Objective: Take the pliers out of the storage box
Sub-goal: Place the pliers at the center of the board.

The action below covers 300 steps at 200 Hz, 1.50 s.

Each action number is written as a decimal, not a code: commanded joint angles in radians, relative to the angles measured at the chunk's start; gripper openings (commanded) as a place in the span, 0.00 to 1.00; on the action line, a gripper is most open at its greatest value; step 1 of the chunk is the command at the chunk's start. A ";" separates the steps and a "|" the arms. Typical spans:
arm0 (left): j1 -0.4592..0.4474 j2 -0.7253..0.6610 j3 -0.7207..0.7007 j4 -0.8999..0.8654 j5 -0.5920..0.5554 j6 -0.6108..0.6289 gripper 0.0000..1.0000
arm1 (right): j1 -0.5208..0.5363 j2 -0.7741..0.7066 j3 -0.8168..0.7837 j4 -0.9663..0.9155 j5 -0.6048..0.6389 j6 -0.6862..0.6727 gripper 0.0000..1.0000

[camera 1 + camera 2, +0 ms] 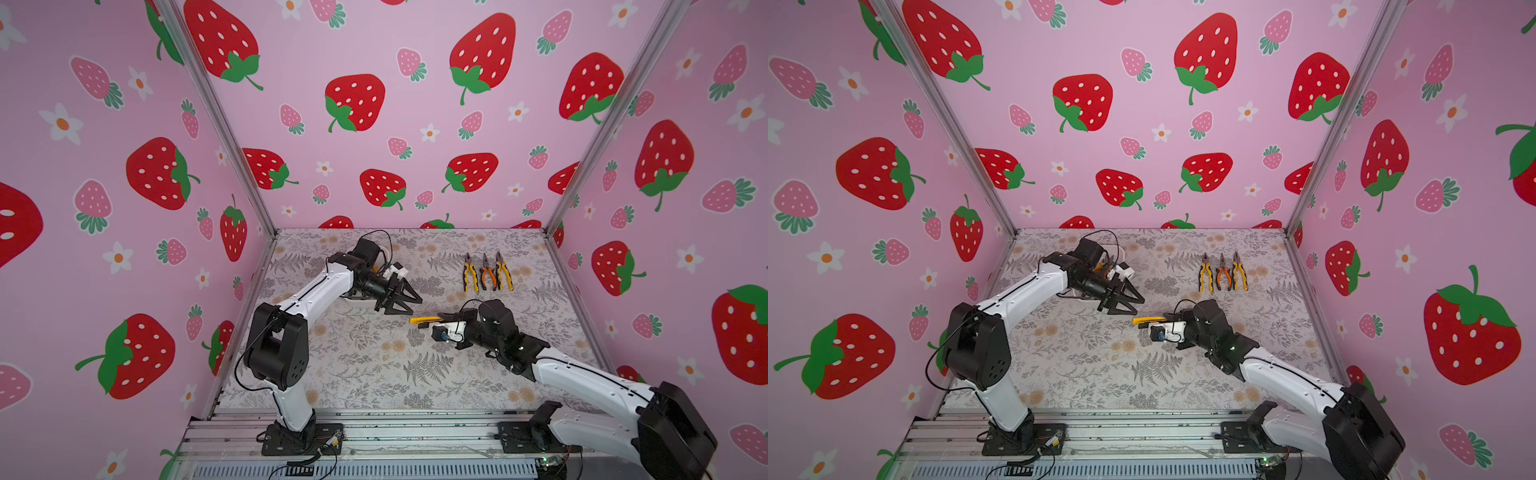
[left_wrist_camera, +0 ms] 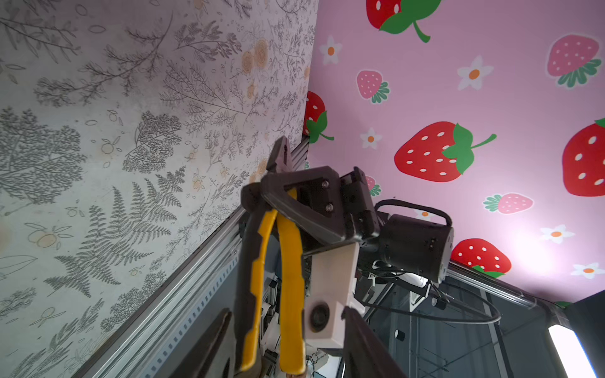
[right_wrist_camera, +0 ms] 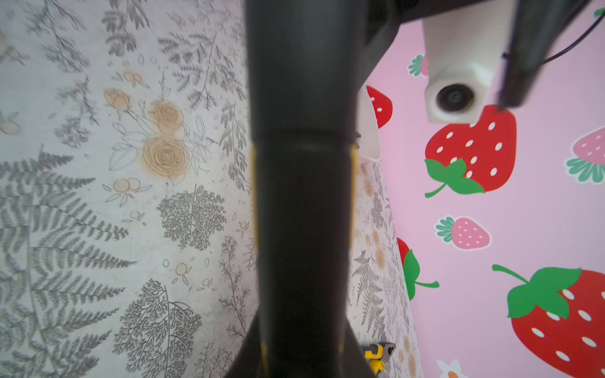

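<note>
The right claw [image 2: 265,193] grips yellow-handled pliers [image 1: 422,319] near the pivot above the table [image 1: 374,353], their handles near the spread, empty left claw [image 1: 415,305]; 3 more pliers [image 1: 487,272] lie side by side beyond, and the storage box [image 1: 365,302] sits mostly hidden under the left arm [image 1: 316,291].

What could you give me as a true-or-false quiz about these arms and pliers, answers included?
1. Three pliers lie side by side on the table. True.
2. The middle pair has yellow handles. False: its handles are orange; the outer two are yellow.
3. The right arm's fingers are shut on a yellow-handled pair. True.
4. The left arm's fingers clamp an orange pair. False: they stand open, gripping nothing, with the yellow-handled pair's handles near them.
</note>
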 commanded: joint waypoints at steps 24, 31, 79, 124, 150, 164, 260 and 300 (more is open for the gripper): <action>0.009 0.007 0.026 -0.030 0.027 0.013 0.54 | -0.003 0.003 0.049 0.135 -0.092 0.035 0.00; 0.000 -0.002 0.011 -0.002 0.044 -0.011 0.54 | -0.003 0.027 0.056 0.145 -0.085 0.029 0.00; -0.044 -0.096 -0.102 0.300 0.140 -0.273 0.54 | -0.002 0.130 0.049 0.302 -0.040 0.025 0.00; -0.057 -0.140 -0.151 0.301 0.143 -0.288 0.51 | -0.001 0.101 0.028 0.357 -0.014 0.012 0.00; -0.071 -0.157 -0.178 0.310 0.147 -0.293 0.51 | -0.001 0.091 0.006 0.419 -0.005 0.006 0.00; -0.075 -0.163 -0.187 0.306 0.151 -0.289 0.50 | 0.000 0.089 0.006 0.438 -0.006 0.005 0.00; -0.092 -0.185 -0.185 0.278 0.155 -0.273 0.46 | -0.001 0.131 -0.017 0.530 0.004 -0.006 0.00; -0.092 -0.203 -0.191 0.347 0.163 -0.338 0.45 | 0.003 0.119 -0.029 0.516 -0.026 0.027 0.00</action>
